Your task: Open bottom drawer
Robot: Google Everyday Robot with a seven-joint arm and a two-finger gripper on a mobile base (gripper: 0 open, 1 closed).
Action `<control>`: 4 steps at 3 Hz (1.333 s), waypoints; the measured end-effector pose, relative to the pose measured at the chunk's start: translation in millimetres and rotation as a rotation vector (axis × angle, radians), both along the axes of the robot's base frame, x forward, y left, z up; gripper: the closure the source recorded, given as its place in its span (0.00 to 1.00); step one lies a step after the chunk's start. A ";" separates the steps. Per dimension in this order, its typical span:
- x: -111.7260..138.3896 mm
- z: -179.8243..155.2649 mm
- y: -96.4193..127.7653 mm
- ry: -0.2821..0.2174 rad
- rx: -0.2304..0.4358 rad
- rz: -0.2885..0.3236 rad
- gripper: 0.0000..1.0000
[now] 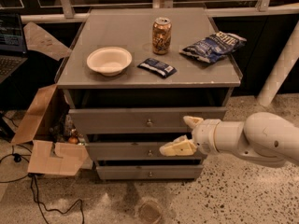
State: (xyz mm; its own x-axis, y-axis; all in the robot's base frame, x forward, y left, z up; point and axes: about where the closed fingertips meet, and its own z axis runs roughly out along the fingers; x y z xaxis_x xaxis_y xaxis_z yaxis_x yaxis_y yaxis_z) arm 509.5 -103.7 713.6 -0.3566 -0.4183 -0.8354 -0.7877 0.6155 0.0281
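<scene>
Bare speckled floor [224, 199] lies before the cabinet. The bottom drawer [121, 172], a narrow flat grey panel with a round metal knob, sits just above it. The hand [182, 135], smooth cream plastic, hovers higher by the middle drawer [121, 150], fingers spread wide, holding nothing. Beyond, the matte worktop [117, 36] bears a round bowl [109, 59] and a can [161, 35].
</scene>
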 end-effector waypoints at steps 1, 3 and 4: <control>-0.2 0.7 0.4 -0.001 0.000 0.002 0.42; -0.2 0.7 0.4 -0.001 0.000 0.003 0.88; -3.9 4.3 6.3 -0.044 -0.012 0.008 1.00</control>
State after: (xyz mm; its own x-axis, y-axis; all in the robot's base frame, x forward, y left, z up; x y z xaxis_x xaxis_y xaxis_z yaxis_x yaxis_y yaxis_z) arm 505.6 -97.4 717.9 -0.3168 -0.4312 -0.8448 -0.7926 0.6096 -0.0139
